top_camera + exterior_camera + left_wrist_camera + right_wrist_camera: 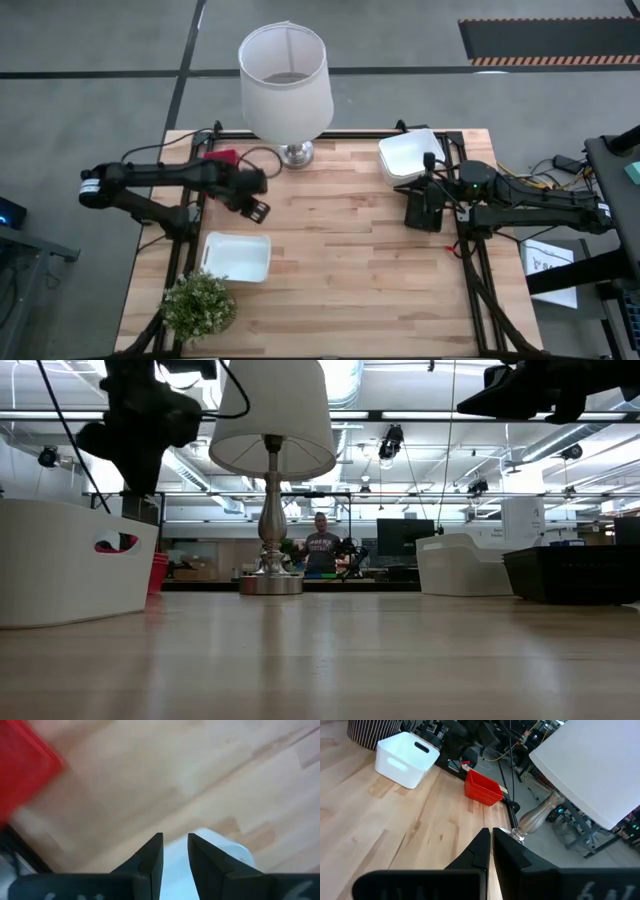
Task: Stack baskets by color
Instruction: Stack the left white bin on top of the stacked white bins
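Seen from above, the left gripper (257,208) hovers over bare table (340,260) above a lone white basket (236,256). The right gripper (420,212) sits beside black baskets (424,208), near stacked white baskets (410,157).

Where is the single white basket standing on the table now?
In the high view the single white basket stands near the table's front left, just behind the potted plant and below the left claw.
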Available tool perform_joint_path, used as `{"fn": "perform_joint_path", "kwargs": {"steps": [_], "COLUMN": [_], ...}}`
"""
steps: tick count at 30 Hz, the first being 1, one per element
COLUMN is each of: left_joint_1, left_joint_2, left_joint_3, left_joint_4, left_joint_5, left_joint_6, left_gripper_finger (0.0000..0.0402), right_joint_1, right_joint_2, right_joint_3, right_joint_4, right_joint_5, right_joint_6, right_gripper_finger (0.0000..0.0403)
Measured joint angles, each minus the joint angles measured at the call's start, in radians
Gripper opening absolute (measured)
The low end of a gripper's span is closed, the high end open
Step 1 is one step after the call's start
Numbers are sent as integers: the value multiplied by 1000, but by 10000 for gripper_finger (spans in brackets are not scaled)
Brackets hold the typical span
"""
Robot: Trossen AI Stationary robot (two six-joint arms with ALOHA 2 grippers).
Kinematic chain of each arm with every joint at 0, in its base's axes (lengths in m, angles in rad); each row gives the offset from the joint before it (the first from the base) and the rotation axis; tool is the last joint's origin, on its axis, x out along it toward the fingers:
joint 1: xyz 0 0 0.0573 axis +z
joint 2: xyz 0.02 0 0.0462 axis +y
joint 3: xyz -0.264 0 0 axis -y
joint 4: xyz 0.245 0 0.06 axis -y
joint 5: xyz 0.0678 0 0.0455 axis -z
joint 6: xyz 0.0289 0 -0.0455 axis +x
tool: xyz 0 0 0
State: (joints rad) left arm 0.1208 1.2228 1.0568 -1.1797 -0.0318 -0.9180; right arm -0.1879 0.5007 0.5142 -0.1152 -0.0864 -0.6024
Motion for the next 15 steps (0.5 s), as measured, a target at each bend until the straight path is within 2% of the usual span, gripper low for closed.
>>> {"fn": "perform_joint_path", "kwargs": {"steps": [8, 12, 15], "left_joint_1": [-249, -334, -373], "left_joint_2": [100, 198, 279], "left_joint_3": [81, 173, 242], "left_joint_4": [4, 14, 14], "left_joint_5": [32, 40, 56], "left_joint_6": [-394, -505, -522], "left_gripper_finger": [72, 72, 72], "right_joint_1": [0, 0, 0], "right_joint_2": [0, 0, 0], "right_joint_3": [19, 19, 19], "right_joint_4": [1, 1, 9], "right_joint_5": [0, 0, 0], "right_joint_6": [-53, -83, -94], "right_gripper_finger": [12, 12, 12]}}
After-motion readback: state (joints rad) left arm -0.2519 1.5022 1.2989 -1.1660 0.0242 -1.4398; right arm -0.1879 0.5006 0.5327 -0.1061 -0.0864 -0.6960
